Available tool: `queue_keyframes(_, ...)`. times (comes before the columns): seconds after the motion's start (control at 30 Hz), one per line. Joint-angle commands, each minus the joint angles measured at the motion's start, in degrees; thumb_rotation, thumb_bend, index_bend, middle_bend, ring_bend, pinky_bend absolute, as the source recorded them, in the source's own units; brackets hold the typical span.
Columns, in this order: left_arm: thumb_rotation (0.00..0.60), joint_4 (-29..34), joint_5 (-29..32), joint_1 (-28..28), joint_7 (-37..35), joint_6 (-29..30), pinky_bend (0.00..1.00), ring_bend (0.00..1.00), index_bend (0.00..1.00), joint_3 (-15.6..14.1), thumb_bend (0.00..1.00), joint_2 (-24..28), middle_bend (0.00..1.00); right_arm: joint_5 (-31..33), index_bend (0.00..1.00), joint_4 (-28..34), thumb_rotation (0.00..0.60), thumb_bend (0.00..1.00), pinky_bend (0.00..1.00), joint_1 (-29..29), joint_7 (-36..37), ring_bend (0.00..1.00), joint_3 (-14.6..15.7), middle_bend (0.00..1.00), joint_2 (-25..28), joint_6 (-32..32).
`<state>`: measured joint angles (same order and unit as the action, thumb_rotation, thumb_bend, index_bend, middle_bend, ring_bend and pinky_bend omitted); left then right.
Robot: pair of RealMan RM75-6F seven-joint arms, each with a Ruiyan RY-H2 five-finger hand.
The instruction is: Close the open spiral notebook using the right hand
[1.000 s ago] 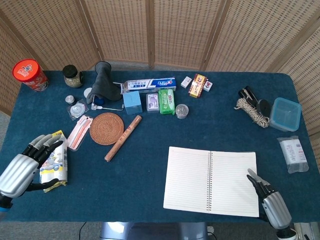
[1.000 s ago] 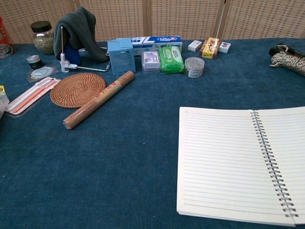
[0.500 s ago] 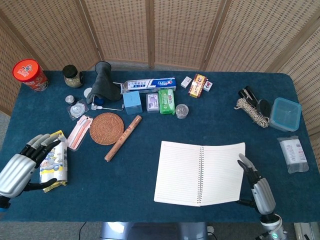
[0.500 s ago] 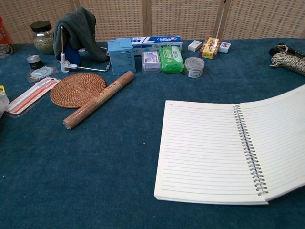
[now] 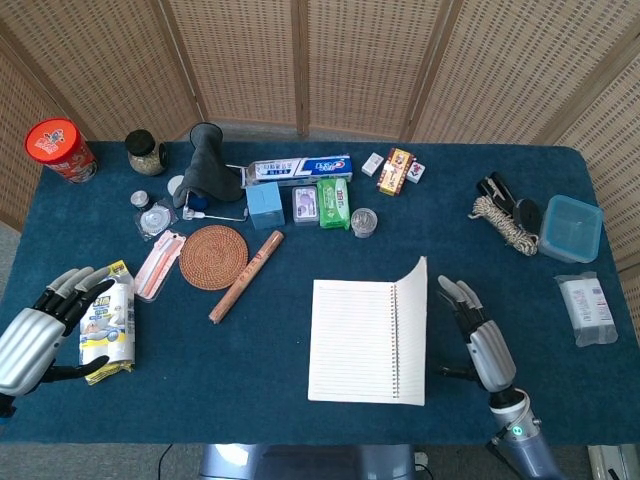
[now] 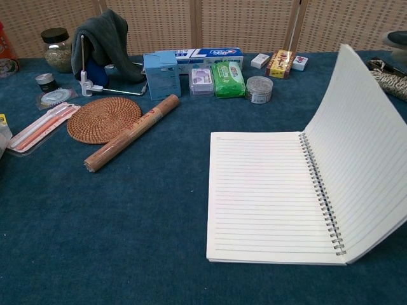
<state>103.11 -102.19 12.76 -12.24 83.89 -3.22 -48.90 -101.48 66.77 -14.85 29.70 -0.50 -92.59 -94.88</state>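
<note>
The right half of the notebook [image 5: 365,340] has swung up from lying flat on the table [image 5: 300,250] a second ago to standing nearly upright on the spiral binding; the chest view shows it leaning only slightly to the right of vertical. The notebook has also slid leftward across the table during the lift. The right hand [image 5: 478,335] has moved inward with it and now sits just to the right of the raised half, fingers extended and apart, gripping nothing. Whether the fingers touch the back of the raised half cannot be told from either view.

The left half lies flat, lined pages up. The left hand [image 5: 35,330] has stayed at the left edge of the table, open, beside a packet [image 5: 108,335].

Judgement: the closing is roughly half complete. The raised half has yet to pass vertical; a further leftward push should let it fall onto the flat half.
</note>
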Motion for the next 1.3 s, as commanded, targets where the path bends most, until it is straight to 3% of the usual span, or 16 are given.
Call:
queue_keyframes(0.03,0.6,0.01,0.02,0.0,-0.05,-0.01,0.06,0.0,0.0,0.02,0.01,0.03,0.0,0.39,0.0,1.07,0.6,0.09,0.0,-0.74,0.35,0.0,-0.07,0.0,-0.19,1.32)
queue_keyframes(0.4,0.6,0.82,-0.41,0.09,0.61,-0.17,0.06,0.0,0.0,-0.02,0.01,0.12,0.0,-0.47,0.0,12.85,0.6,0.07,0.02,-8.84,3.36,0.0,0.74,0.0,3.2,14.09)
queue_keyframes(0.8,0.6,1.18,0.04,-0.17,0.68,-0.2,0.07,0.0,0.0,-0.06,0.01,0.75,0.0,9.23,0.0,17.82,0.6,0.08,0.01,-18.11,-3.09,0.0,-2.87,0.0,5.9,33.92)
queue_keyframes(1.17,0.6,0.76,0.25,-0.06,0.33,-0.57,0.07,0.0,0.0,0.03,0.01,0.52,0.0,13.39,0.0,18.99,0.6,0.1,0.01,-20.05,-5.83,0.0,-3.22,0.0,6.73,38.68)
queue_keyframes(1.3,0.6,0.98,0.08,-0.17,0.57,-0.38,0.07,0.0,0.0,0.0,0.0,0.79,0.0,14.44,0.0,20.01,0.599,0.1,0.03,-21.35,-7.9,0.0,-3.79,0.0,9.38,40.77)
